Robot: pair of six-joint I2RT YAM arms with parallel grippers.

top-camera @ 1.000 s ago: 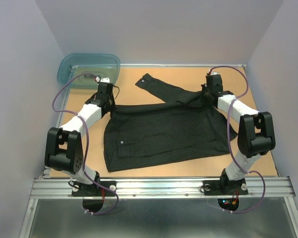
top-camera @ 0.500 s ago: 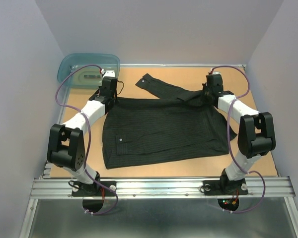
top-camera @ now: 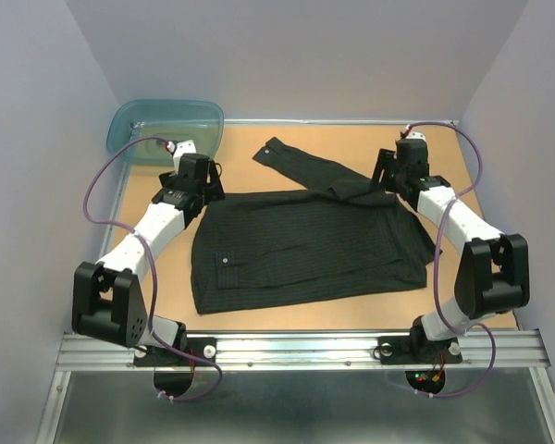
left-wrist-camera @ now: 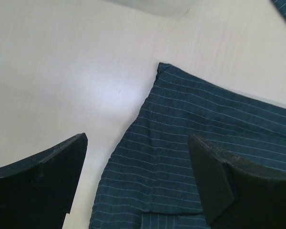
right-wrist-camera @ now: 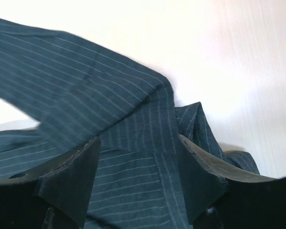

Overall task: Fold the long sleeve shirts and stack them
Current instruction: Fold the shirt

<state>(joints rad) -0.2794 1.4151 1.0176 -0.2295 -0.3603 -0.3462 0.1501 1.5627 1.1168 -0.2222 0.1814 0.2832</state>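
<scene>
Hovers w/ L fingers (left-wrist-camera: 43, 176) spread wide over far-left corner of dark pinstriped shirt (top-camera: 305, 250), gripping nothing. Holds R fingers (right-wrist-camera: 71, 176) parted above far-right shoulder fold, cloth loose. Lies flat mid worktop (top-camera: 351, 148), one sleeve stretched toward far edge, near teal tub (top-camera: 166, 125)

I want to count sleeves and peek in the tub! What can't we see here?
- Inside of the teal tub: top view, tinted, glary, too small to tell.
- Shirt in right wrist view: blurred up close, cut off by edges.
</scene>
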